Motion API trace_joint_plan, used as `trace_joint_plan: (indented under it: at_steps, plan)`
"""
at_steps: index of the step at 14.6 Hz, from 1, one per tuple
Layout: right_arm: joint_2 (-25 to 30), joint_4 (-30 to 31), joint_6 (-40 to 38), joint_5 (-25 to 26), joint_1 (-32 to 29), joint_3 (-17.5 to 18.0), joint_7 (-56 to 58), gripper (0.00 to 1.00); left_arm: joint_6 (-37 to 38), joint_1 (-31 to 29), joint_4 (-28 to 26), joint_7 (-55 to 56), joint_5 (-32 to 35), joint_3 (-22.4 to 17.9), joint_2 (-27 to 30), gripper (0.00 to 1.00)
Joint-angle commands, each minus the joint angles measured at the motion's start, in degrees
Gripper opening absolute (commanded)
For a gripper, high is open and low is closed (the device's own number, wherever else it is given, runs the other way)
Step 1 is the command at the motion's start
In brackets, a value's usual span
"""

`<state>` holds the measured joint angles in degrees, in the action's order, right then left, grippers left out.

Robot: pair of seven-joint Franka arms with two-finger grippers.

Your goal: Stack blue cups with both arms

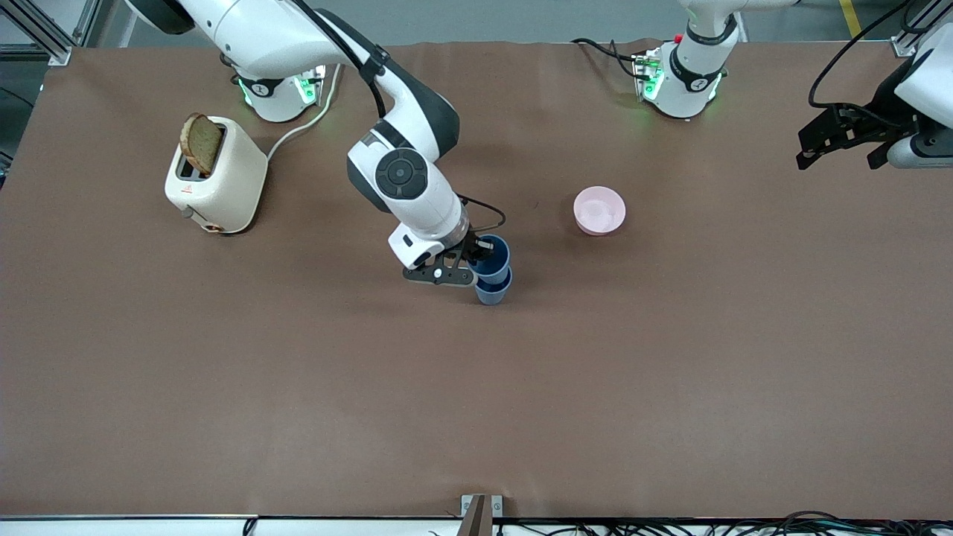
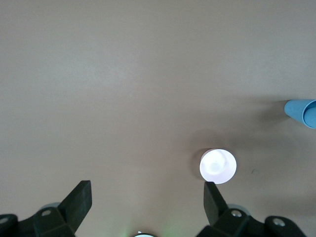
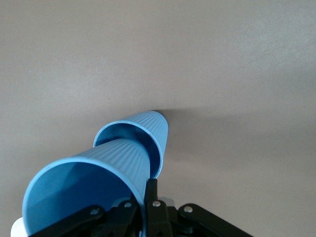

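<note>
Two blue cups are at the middle of the table. The lower blue cup (image 1: 493, 292) stands on the table. The upper blue cup (image 1: 494, 258) sits partly inside it. My right gripper (image 1: 478, 253) is shut on the upper cup's rim, one finger inside and one outside. In the right wrist view the upper cup (image 3: 89, 185) runs down into the lower cup (image 3: 150, 129), with the gripper (image 3: 146, 193) pinching its wall. My left gripper (image 1: 838, 159) waits open and empty, high over the left arm's end of the table; it also shows in the left wrist view (image 2: 147, 191).
A pink bowl (image 1: 599, 211) stands toward the left arm's end, a little farther from the front camera than the cups; it also shows in the left wrist view (image 2: 217, 166). A cream toaster (image 1: 216, 182) with a toast slice (image 1: 201, 143) stands toward the right arm's end.
</note>
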<state>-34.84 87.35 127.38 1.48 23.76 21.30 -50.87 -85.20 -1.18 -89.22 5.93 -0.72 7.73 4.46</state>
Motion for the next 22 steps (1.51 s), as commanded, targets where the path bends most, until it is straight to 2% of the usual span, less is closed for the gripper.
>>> trace_joint_plan:
  at_steps: [1, 3, 4, 7, 9, 11, 13, 15, 16, 18, 20, 21, 22]
  plan:
    - [-0.7, -0.9, 0.1, 1.7, -0.6, 0.3, -1.3, 0.25, 0.6, -0.1, -0.3, -0.9, 1.1, 0.1, 0.5, 1.00]
    - [-0.8, -0.9, 0.1, 1.7, -0.4, 0.3, -1.4, 0.93, 0.6, -0.1, -0.2, -0.9, 1.1, 0.1, 0.5, 1.00]
    - [-0.8, -0.9, 0.1, 1.7, -0.2, 0.3, -1.3, 1.00, 0.8, -0.1, -0.2, -1.1, 1.1, 0.1, 0.6, 1.00]
    - [0.3, -1.0, -0.6, 1.7, -0.8, 0.2, -1.3, 1.00, 2.2, -0.2, 0.0, -1.1, 1.0, 0.0, 0.5, 1.00]
    - [5.4, -0.4, -2.9, 2.4, -2.1, -0.7, -1.3, 1.00, 2.7, -0.4, 0.9, -1.0, 1.1, -0.1, 0.7, 1.00]
    - [10.9, -0.5, -9.5, 5.5, -3.3, -4.0, -1.3, 1.00, 3.5, -0.4, 1.0, -0.8, 1.1, -0.2, 0.8, 1.00]
    - [14.4, -0.5, -13.5, 8.5, -7.6, -5.8, -0.8, 1.00, 5.6, -0.3, 1.0, -0.8, 1.2, -0.1, 0.8, 1.00]
    - [20.0, -0.5, -16.1, 8.7, -14.3, -5.7, 2.9, 1.00, 5.6, -0.3, 1.7, -0.7, 1.2, -0.1, 0.6, 1.00]
    - [22.2, -0.5, -19.8, 8.7, -17.2, -5.7, 6.4, 1.00, 5.1, -0.3, 1.7, -0.7, 1.2, -0.1, 0.5, 1.00]
    - [26.5, -0.9, -24.0, 8.6, -21.2, -6.9, 9.5, 1.00, 4.4, -0.4, 1.9, -1.0, 1.2, -0.1, -0.1, 1.00]
    - [30.4, -0.9, -30.0, 7.1, -22.1, -12.2, 15.9, 1.00, 4.4, -0.5, 3.2, -1.0, 1.3, -0.2, -1.1, 1.00]
    - [32.2, -1.0, -33.0, 4.6, -22.3, -14.6, 20.2, 1.00, 4.4, -0.4, 4.7, -0.8, 1.3, -0.3, -1.7, 1.00]
    - [33.8, -1.0, -35.1, 0.0, -22.7, -18.4, 25.8, 1.00, 4.4, -0.4, 5.6, -0.8, 1.3, -0.3, -2.4, 1.00]
